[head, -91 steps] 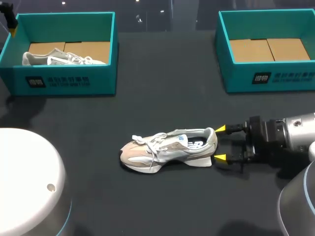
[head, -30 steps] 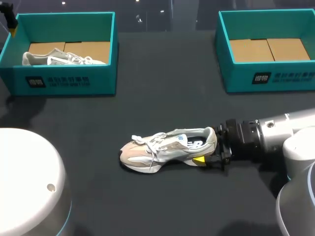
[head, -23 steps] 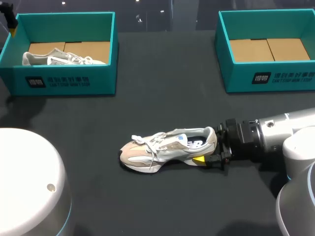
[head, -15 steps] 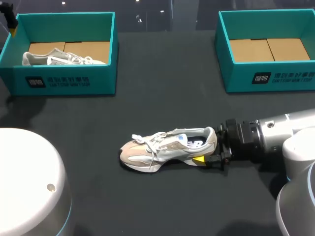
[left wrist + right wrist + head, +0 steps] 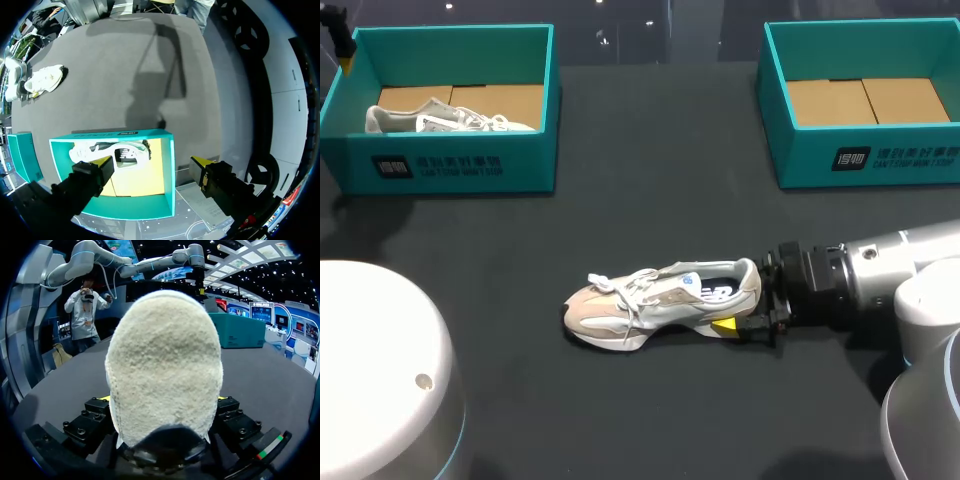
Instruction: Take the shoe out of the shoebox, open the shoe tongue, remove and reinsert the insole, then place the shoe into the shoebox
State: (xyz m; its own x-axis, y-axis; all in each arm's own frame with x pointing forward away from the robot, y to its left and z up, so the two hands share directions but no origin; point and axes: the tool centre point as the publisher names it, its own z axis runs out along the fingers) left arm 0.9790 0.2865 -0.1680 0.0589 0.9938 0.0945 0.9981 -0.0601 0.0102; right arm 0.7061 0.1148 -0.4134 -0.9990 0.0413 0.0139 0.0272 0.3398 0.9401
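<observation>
Head view: the shoe (image 5: pixel 665 300) stands on its sole on the table (image 5: pixel 650 180), nearer me than both boxes, long axis side to side, toe to my left, heel to my right. My right gripper (image 5: pixel 748 300) clamps that heel from both sides. Left shoebox (image 5: pixel 450 165) and right shoebox (image 5: pixel 865 158) carry black front print I cannot read. My left gripper (image 5: pixel 152 161) hangs spread wide above the left shoebox.
</observation>
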